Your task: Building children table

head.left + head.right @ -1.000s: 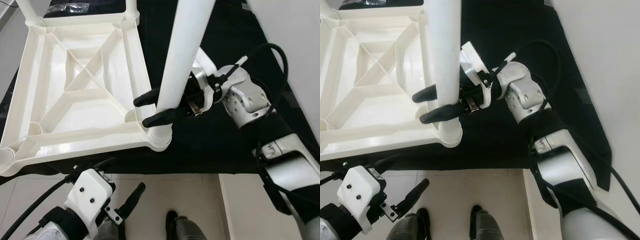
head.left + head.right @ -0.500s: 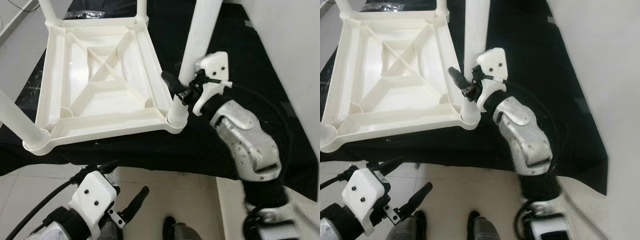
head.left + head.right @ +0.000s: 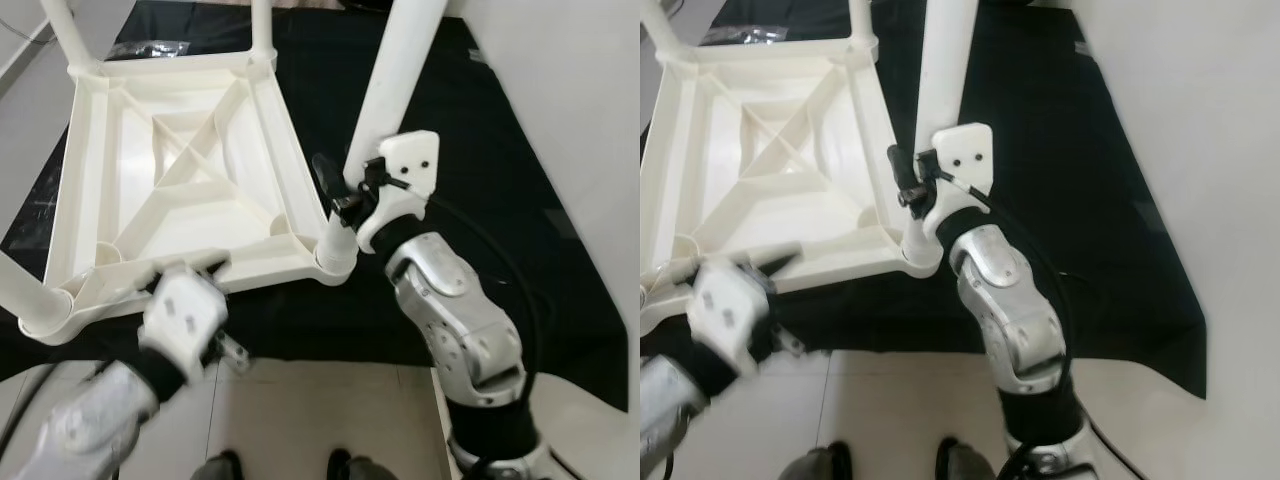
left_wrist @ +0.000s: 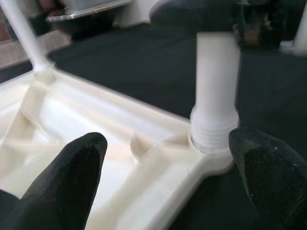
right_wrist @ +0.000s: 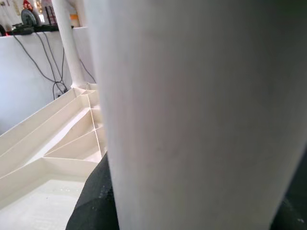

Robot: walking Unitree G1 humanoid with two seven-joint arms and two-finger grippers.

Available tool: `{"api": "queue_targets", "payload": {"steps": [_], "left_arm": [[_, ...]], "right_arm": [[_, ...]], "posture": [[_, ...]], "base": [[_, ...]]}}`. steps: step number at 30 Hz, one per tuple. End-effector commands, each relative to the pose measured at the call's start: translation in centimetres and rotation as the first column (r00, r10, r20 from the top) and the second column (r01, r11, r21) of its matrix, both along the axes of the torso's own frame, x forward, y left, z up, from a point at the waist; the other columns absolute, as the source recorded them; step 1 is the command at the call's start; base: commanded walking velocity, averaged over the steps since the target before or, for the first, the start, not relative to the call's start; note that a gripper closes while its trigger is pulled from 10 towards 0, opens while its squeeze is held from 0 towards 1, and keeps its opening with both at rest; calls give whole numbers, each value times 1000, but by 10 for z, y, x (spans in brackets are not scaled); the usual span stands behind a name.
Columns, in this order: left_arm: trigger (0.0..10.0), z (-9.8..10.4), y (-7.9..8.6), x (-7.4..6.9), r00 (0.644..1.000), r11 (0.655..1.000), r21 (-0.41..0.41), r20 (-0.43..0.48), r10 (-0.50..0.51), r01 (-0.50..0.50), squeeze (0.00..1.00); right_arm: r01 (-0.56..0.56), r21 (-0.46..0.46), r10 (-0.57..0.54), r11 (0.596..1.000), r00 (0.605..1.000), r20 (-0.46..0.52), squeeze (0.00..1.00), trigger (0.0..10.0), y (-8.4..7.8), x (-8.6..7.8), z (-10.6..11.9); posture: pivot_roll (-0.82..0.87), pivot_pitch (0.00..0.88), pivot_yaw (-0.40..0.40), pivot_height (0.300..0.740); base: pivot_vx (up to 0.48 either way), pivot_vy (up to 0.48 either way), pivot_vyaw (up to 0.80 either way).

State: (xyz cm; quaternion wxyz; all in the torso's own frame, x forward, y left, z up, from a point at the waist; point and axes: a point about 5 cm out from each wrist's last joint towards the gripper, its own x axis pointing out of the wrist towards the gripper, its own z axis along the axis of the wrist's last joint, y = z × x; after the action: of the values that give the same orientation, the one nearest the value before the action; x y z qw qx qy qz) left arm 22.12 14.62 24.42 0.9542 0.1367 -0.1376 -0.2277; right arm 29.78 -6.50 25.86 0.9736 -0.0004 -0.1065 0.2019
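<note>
Black cloth (image 3: 480, 180) covered the work surface, with pale floor tiles (image 3: 320, 410) at its near edge and a white wall rising along the robot's right. On the cloth lay the white plastic table top (image 3: 180, 190), turned underside up so that its crossed ribs and rim showed. White legs stood in the corner sockets: two at the far corners, one at the near left corner, and the near right leg (image 3: 395, 90) rising from its threaded collar at the corner nearest the right arm.

The right gripper (image 3: 345, 195) was at that leg just above the socket. One black finger (image 3: 327, 178) showed on the table-top side of the leg; the other was hidden behind the white tube. In the right wrist view the leg (image 5: 201, 115) lay straight between the fingers and close to the palm, so the fingers were closed around it.

The left gripper (image 3: 195, 285), blurred in the head views, hovered over the near rim of the table top. Its two fingers (image 4: 72, 167) were spread wide with nothing between them; beyond their tips stood the same corner socket and leg base (image 4: 216, 115), apart from both fingertips.
</note>
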Motion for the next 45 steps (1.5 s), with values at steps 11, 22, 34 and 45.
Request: {"api": "queue_targets", "payload": {"steps": [11,22,34,45], "left_arm": [[10000,91,-13,52,957,962,-136,205,-205,236,0],[10000,136,-49,71,870,860,-162,195,-452,484,0],[10000,154,-57,78,813,803,-146,183,-553,578,0],[10000,181,12,52,759,733,-226,328,-563,641,0]], "right_arm": [[-109,-131,89,985,984,-155,0,10000,22,0,-41],[-195,-165,171,967,974,-152,0,10000,41,-8,-44],[-203,-156,179,967,972,-153,0,10000,43,-8,-44],[-217,-149,193,965,968,-161,0,10000,47,-9,-45]], "posture": [[14,147,-29,740],[17,152,-25,740],[12,156,-22,740],[23,164,-31,740]], "base": [[0,0,0],[0,0,0],[0,0,0],[0,0,0]]}}
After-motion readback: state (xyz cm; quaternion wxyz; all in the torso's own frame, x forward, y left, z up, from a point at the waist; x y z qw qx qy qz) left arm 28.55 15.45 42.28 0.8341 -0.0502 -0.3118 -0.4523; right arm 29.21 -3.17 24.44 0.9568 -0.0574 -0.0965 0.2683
